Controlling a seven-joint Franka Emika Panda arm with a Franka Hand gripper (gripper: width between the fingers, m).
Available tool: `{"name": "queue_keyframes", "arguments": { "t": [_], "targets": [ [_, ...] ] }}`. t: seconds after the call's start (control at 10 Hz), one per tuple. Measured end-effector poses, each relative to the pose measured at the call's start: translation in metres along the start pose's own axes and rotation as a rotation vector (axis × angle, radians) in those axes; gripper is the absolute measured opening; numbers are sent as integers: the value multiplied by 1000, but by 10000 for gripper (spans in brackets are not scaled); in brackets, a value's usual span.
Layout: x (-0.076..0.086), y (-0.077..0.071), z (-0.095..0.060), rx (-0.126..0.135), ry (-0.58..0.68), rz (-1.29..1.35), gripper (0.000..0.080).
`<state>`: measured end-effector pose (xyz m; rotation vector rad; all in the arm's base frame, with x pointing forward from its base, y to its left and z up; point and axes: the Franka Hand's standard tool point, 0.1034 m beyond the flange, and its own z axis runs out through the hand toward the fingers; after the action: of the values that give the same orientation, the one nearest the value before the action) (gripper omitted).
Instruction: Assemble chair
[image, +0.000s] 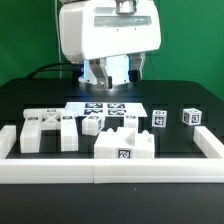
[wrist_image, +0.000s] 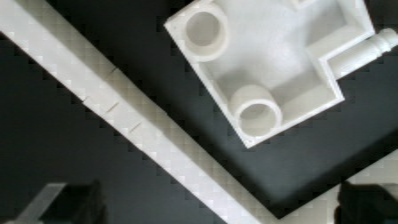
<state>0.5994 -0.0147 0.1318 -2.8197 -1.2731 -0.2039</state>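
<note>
The chair parts lie loose on the black table. Two notched slabs (image: 32, 130) (image: 65, 128) lie at the exterior view's left. Two small blocks (image: 93, 124) (image: 125, 122) sit in the middle and two tagged cubes (image: 160, 117) (image: 190, 117) at the right. A wide block (image: 125, 146) sits near the front rail. My gripper (image: 108, 72) hangs high above the front of the table, touching nothing. In the wrist view a white slab with two round pegs (wrist_image: 267, 50) lies beside the rail. The gripper (wrist_image: 214, 205) is open and empty, its dark fingers (wrist_image: 63, 205) far apart.
The marker board (image: 100, 107) lies flat behind the parts. A long white border rail (image: 110, 171) runs along the front and up both sides (image: 8, 140) (image: 212, 146). It crosses the wrist view diagonally (wrist_image: 125, 110). A green wall stands behind the arm.
</note>
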Motion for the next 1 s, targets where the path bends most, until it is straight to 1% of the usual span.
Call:
{"name": "queue_keyframes", "arguments": {
  "t": [0.8, 0.9, 1.0],
  "targets": [
    [-1, 0, 1, -2, 8, 3, 650],
    [-1, 0, 1, -3, 8, 42, 650],
    [1, -1, 2, -11, 14, 100, 650]
  ]
}}
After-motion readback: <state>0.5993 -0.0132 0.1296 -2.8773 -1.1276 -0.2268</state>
